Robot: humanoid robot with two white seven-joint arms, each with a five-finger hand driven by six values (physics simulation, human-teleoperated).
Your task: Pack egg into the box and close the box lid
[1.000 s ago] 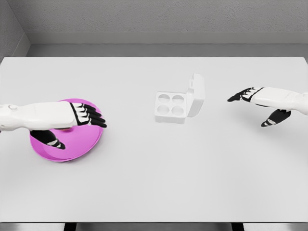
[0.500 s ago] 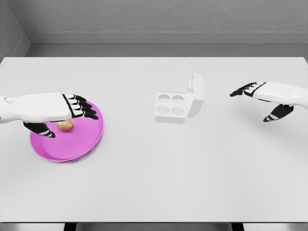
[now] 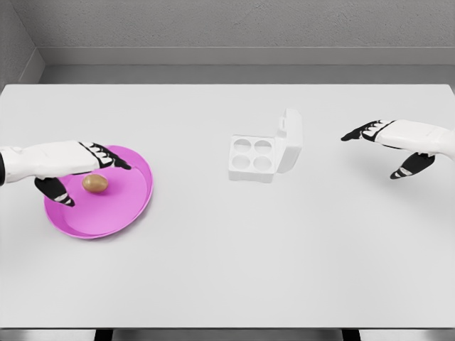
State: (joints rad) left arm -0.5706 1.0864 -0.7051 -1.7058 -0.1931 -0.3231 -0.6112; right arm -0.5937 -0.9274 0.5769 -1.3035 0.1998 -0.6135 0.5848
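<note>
With its fingers (image 3: 106, 158) open over the egg (image 3: 94, 183), the left hand (image 3: 71, 165) should lower and close gently around it, not pinching the plate (image 3: 131, 202).

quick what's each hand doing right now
Left hand: open over the egg, holding nothing.
Right hand: open, holding nothing.

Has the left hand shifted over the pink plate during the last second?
Yes. The left hand has drawn back toward the picture's left across the pink plate, uncovering the egg it hid earlier.
</note>
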